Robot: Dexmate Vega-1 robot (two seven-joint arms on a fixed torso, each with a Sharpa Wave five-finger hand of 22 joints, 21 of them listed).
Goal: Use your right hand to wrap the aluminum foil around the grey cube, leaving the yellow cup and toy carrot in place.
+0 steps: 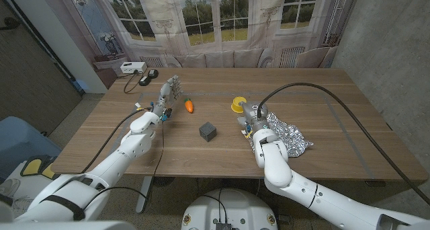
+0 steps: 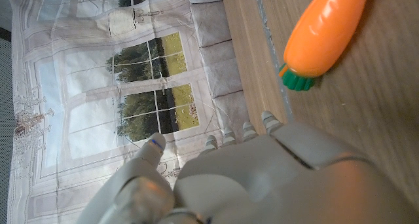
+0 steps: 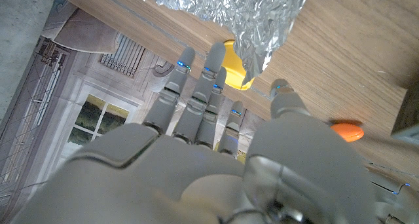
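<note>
The grey cube point(image 1: 208, 130) sits mid-table, left of my right hand point(image 1: 251, 118). That hand stands between the yellow cup point(image 1: 238, 105) and the crumpled aluminum foil point(image 1: 289, 134), fingers stretched out and apart, holding nothing. In the right wrist view its fingers point(image 3: 196, 86) reach toward the cup point(image 3: 234, 72), and a corner of the foil point(image 3: 229, 8) lies near the gap between thumb and fingers. The toy carrot point(image 1: 190, 105) lies left of the cup, also seen as carrot point(image 2: 324, 31). My left hand point(image 1: 170, 90) is raised beside it, fingers spread.
A white box point(image 1: 132, 67) and a black cable point(image 1: 132, 82) lie at the table's far left corner. A grey line on the table runs just beyond the carrot. Bare wood spreads in front of the cube and to the foil's right.
</note>
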